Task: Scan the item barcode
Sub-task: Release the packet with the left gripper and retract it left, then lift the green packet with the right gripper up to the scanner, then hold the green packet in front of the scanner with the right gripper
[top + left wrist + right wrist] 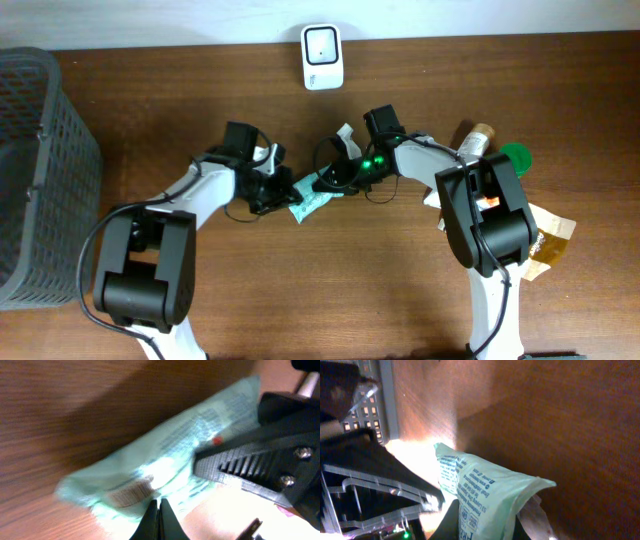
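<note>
Left hand and right hand both clamped on one pale green plastic packet.
Fingertips of the left hand were pressed shut on the packet's long edge, just beside its printed barcode. The right hand, likewise closed, pinched the opposite end, so the thin film spanned the gap between them and appeared lifted off the brown wooden counter. This two-point hold probably served to pass the soft wrapper from the left hand to the right. A white rectangular scanner stood at the counter's far edge, apart from the packet. The code had not yet been presented to it, and the packet would likely need carrying and turning toward its window.
</note>
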